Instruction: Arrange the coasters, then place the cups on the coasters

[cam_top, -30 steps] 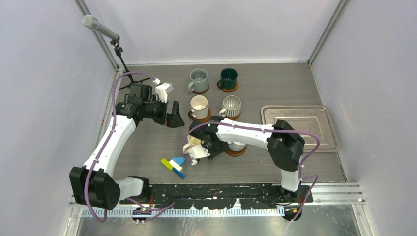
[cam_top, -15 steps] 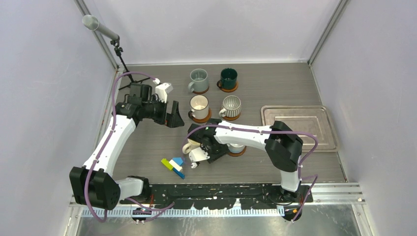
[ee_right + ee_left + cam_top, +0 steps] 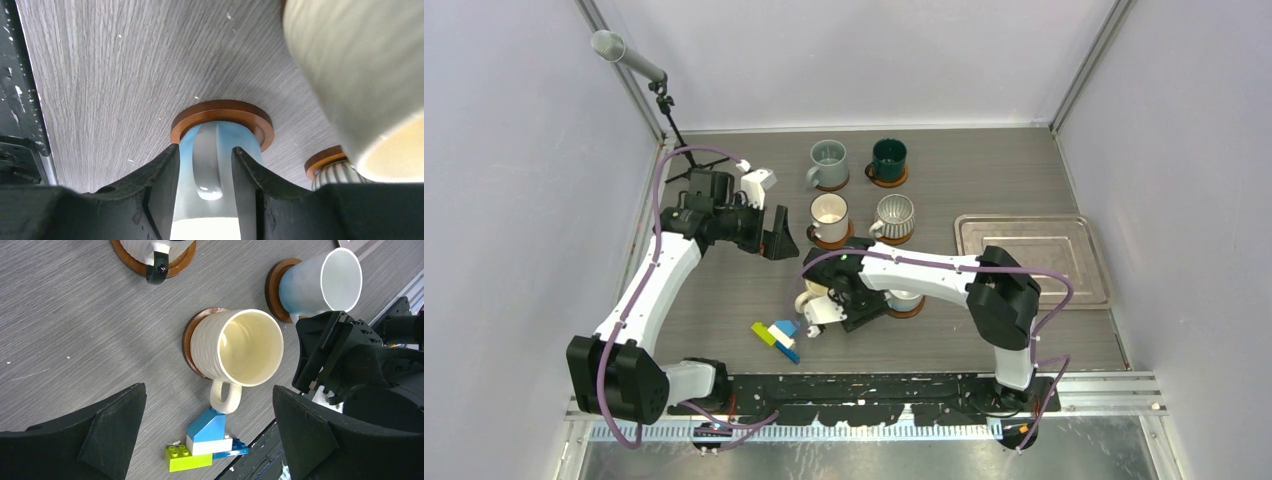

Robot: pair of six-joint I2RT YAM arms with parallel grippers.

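Several cups stand on round brown coasters. At the back are a grey-blue one (image 3: 828, 160), a dark green one (image 3: 889, 157), a white one (image 3: 829, 215) and a ribbed one (image 3: 894, 215). Nearer stand a cream cup (image 3: 240, 347) on its coaster (image 3: 189, 342) and a pale blue cup (image 3: 240, 140) on its coaster (image 3: 222, 112). My right gripper (image 3: 205, 150) is open, its fingers either side of the pale blue cup's handle (image 3: 206, 165) with a gap on each side. My left gripper (image 3: 776, 240) hangs wide open and empty, above and left of the cream cup.
A steel tray (image 3: 1034, 255) lies at the right. A small stack of coloured blocks (image 3: 210, 442) sits just by the cream cup's handle, near the front edge. A microphone stand (image 3: 664, 100) rises at the back left.
My right gripper's jaws have parted from the pale blue cup's handle, and that arm has shifted slightly left. The left arm has not moved.
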